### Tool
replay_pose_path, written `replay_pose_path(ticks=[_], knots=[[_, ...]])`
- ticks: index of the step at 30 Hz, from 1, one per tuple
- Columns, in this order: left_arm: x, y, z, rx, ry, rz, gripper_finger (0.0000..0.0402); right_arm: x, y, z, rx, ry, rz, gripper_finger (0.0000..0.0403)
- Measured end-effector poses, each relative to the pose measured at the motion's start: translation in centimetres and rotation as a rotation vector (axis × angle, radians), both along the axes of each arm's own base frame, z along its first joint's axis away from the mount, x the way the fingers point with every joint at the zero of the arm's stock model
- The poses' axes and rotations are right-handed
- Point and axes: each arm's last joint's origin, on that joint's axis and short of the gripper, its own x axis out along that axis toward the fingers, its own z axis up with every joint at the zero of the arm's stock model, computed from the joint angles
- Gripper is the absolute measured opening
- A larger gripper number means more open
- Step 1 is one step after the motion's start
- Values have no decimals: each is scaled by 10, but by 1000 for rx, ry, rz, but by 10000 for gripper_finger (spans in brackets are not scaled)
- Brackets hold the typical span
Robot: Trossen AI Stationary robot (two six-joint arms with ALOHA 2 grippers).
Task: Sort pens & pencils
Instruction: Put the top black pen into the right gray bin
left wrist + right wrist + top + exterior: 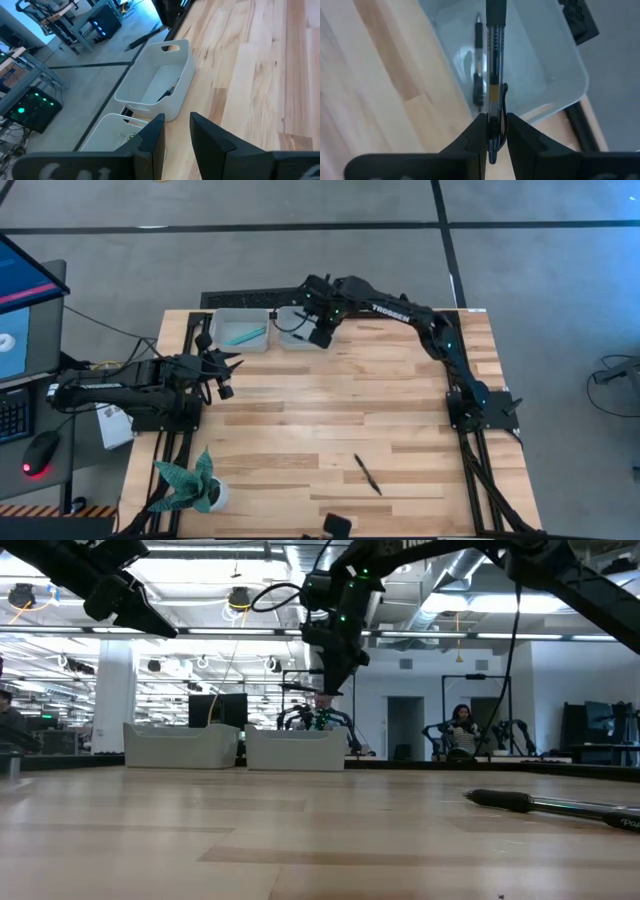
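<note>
Two pale bins stand at the table's far edge. The left bin (240, 330) holds teal pens (243, 334). The right bin (295, 330) (540, 65) holds a black pen (479, 65) lying on its floor. My right gripper (320, 332) (493, 131) hovers over the right bin, shut on another black pen (495, 60). One more black pen (367, 474) (560, 805) lies flat on the table toward the near edge. My left gripper (222, 378) (177, 137) waits open above the table's left part, near the left bin. My right gripper pinches the black pen between its two fingers at the clip end (493, 117). The pen runs across the fingers and sticks out sideways. It is lifted clear, with its dark grip end (496, 12) over the right bin.
A teal potted plant (195, 485) stands at the near left corner. A small black object (337, 525) sits at the near edge. Bare wood lies between the bins and the loose pen. A monitor, keyboard and mouse are off the table's left side. People sit in the room beyond.
</note>
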Motion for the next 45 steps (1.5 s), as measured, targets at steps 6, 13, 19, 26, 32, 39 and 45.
replay_pose_path(ticks=[6, 13, 19, 26, 32, 39, 45], knots=[[0, 0, 0, -2, -2, 6, 82, -2, -15, 2, -43, -36, 29, 82], [0, 0, 0, -13, -12, 13, 82, 0, -23, 2, -70, -85, 25, 82], [0, 0, 0, -13, -12, 14, 82, 2, -24, -14, -80, -65, 69, 82], [0, 0, 0, -12, -12, 16, 82, 4, -25, -31, -84, -53, 89, 82], [0, 0, 0, -12, -13, 16, 82, 1, -26, -47, -68, -26, 85, 82], [0, 0, 0, -13, -14, 16, 82, -2, -25, -61, -47, 10, 86, 82], [0, 0, 0, -14, -15, 17, 82, -3, -26, -65, -41, 6, 64, 82]])
